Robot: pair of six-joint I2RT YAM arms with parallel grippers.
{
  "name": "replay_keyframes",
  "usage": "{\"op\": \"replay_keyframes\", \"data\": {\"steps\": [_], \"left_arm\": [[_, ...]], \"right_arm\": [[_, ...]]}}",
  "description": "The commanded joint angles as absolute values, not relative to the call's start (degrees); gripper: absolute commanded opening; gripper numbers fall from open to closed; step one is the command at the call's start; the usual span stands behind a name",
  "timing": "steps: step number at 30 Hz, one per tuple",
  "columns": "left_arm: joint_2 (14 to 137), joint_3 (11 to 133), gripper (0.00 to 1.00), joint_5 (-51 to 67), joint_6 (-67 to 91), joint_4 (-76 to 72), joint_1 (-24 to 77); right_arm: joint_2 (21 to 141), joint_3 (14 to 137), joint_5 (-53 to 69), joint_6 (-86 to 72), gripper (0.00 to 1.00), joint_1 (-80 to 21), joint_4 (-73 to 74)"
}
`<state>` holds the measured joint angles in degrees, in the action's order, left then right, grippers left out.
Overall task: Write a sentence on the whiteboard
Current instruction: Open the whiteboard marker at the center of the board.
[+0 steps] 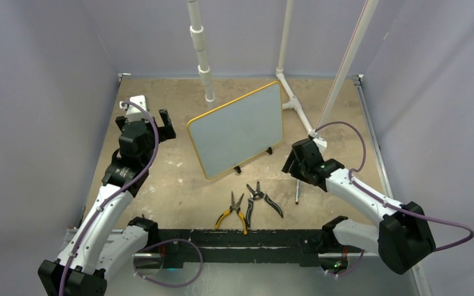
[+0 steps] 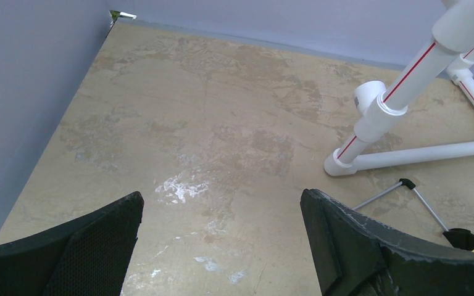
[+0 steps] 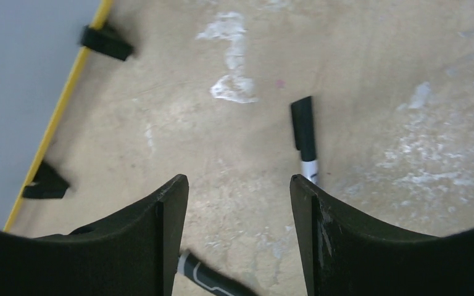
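Item: whiteboard point(image 1: 237, 129), yellow-rimmed, face plain. We find it mid-table, towards the far side, propped on black feet point(image 3: 105, 42) and turned at an angle between the two arms.

Right gripper point(image 3: 239, 228): jaws partly open and closing, holding nothing, hanging over the table point(image 1: 179, 179) just beside the board's near right corner. A black-capped marker point(image 3: 304, 139) lies flat on the table, its near end hidden behind the right finger.

Two pairs of pliers near the table's front edge: yellow-handled pliers point(image 1: 234, 213) and black-handled pliers point(image 1: 262, 198), side by side.

Left gripper point(image 2: 222, 240): jaws wide, holding nothing, left of the board and apart from it.

White pipe frame point(image 1: 290, 102) stands behind the board.
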<state>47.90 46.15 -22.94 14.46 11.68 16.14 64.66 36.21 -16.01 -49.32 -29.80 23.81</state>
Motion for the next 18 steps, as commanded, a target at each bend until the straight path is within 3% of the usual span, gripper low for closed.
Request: {"op": "replay_keyframes", "data": {"steps": [1, 12, 18], "left_arm": [[46.33, 45.95, 0.98, -22.15, 15.38, 10.37, 15.82], [46.19, 45.85, 0.98, -21.84, 15.16, 10.50, 15.82], [46.23, 45.88, 0.98, -22.32, 14.94, 10.46, 15.80]], "right_arm": [[65.77, 34.47, -16.28, -52.56, 0.63, -26.38, 26.18], [72.76, 33.24, -16.37, -50.79, 0.55, -24.63, 23.90], [76.58, 33.96, -14.74, -47.88, 0.39, -24.67, 20.66]]}}
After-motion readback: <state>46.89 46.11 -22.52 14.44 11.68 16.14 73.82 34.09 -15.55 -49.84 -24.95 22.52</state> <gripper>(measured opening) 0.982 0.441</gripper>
